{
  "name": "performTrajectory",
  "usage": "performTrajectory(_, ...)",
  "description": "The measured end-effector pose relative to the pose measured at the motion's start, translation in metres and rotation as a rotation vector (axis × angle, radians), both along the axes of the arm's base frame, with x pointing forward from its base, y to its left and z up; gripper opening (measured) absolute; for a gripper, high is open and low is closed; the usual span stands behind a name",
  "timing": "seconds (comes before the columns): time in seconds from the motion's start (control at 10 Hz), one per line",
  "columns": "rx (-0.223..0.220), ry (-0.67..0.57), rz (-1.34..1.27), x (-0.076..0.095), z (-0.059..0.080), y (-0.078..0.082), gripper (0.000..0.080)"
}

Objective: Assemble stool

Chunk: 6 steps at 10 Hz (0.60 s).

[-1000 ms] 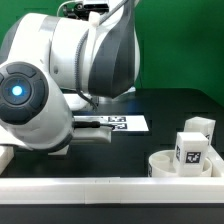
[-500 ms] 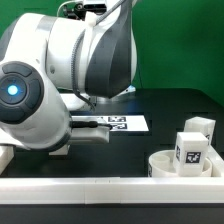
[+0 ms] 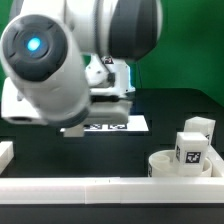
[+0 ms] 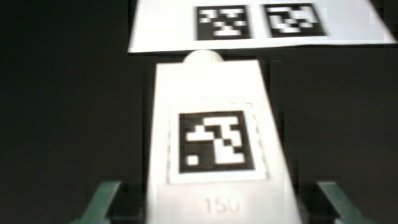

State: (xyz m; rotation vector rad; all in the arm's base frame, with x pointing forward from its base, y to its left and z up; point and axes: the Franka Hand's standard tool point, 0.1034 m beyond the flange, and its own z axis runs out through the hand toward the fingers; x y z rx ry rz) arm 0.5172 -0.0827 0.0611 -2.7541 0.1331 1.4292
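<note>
In the wrist view the gripper (image 4: 219,192) shows only as two dark fingers (image 4: 107,203), one at either side of a white leg (image 4: 217,120). The jaws are closed on the leg, holding it. The leg is held above the black table (image 4: 63,120), with its tag face up and its narrower, rounded end pointing toward the marker board (image 4: 249,22). That tip reaches just short of the board's near edge, and two of the board's tags show beyond it.

In the exterior view a long white rail (image 3: 100,186) runs across the front. Behind it, at the exterior view's right, sits the round seat (image 3: 160,163). A second leg (image 3: 191,152) stands upright on it, its tag facing the camera. A third leg (image 3: 198,127) stands just behind that one (whether it rests on the seat or on the table cannot be told).

The arm (image 3: 55,60) fills the upper left of this view, large and blurred. It partly hides the gripper and the first leg here. The marker board (image 3: 135,124) lies flat on the table beneath and beyond the arm, well apart from the seat.
</note>
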Motion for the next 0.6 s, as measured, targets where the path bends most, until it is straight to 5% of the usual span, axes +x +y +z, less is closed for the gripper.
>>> performTrajectory(0.2, -0.047, -0.015, -0.009, 0.009, 0.015, 0.031, 0.0338)
performTrajectory(0.6, -0.048, -0.085, 0.001, 0.020, 0.009, 0.030, 0.0338)
